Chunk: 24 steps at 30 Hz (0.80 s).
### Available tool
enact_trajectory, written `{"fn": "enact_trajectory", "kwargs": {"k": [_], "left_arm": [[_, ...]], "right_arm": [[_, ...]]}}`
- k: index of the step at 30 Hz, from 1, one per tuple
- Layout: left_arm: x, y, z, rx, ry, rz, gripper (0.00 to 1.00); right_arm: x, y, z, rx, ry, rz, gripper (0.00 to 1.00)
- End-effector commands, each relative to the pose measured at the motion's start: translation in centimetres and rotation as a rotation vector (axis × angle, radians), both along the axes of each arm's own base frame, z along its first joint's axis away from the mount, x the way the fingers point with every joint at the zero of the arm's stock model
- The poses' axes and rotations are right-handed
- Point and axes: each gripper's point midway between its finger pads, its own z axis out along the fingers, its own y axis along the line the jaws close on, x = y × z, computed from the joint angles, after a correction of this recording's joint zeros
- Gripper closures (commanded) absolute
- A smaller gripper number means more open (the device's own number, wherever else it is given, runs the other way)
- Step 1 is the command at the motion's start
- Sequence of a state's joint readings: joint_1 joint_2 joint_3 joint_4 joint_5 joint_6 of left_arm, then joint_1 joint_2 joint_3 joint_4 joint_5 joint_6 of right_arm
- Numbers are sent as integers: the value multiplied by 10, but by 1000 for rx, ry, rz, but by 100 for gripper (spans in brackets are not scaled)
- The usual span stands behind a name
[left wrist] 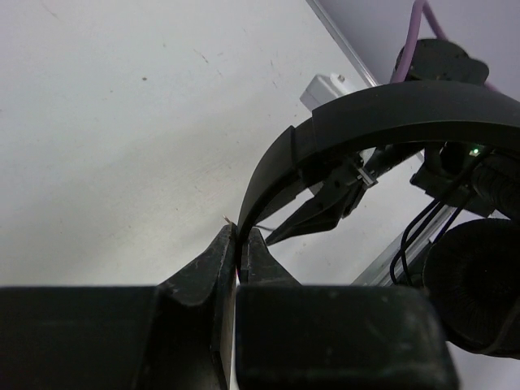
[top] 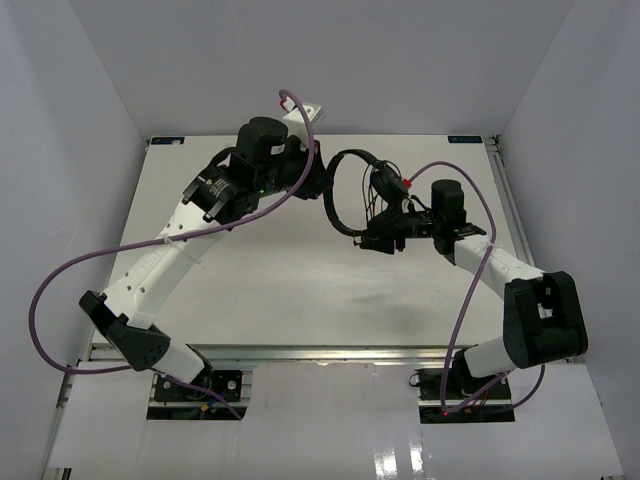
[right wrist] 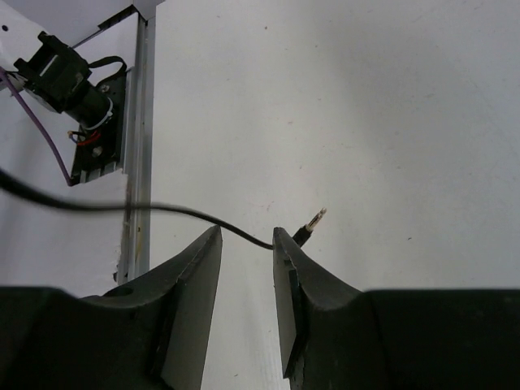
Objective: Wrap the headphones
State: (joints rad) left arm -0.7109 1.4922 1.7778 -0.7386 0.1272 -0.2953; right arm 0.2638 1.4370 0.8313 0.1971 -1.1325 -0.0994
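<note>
Your left jaws clamp the headband [left wrist: 390, 114], and the cord [right wrist: 162, 209] lies crossways between your half-open right jaws, plug [right wrist: 314, 223] just past.

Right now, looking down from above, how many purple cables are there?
2. One purple cable loops out left of the left arm; the other cable runs up beside the right arm and arcs over it. Stretches may be hidden behind the arms.
</note>
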Motion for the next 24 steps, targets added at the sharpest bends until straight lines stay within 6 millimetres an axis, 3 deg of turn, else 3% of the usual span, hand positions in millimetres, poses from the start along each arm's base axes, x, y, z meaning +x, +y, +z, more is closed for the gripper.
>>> {"fn": "enact_trajectory", "kwargs": {"k": [1, 8, 15, 17, 20, 24], "left_arm": [[3, 10, 23, -41, -13, 82, 100], [9, 6, 28, -83, -8, 114, 100], [7, 2, 33, -110, 0, 93, 100], [7, 2, 34, -116, 3, 98, 100], [10, 7, 34, -121, 11, 141, 100], [28, 31, 31, -149, 39, 281, 100]], "right_arm": [[-5, 5, 21, 85, -26, 30, 62], [-13, 3, 33, 120, -50, 14, 65], [-8, 3, 37, 112, -96, 2, 64], [-6, 3, 38, 114, -96, 4, 69], [-8, 3, 37, 114, -88, 10, 84], [-19, -2, 29, 90, -90, -5, 92]]}}
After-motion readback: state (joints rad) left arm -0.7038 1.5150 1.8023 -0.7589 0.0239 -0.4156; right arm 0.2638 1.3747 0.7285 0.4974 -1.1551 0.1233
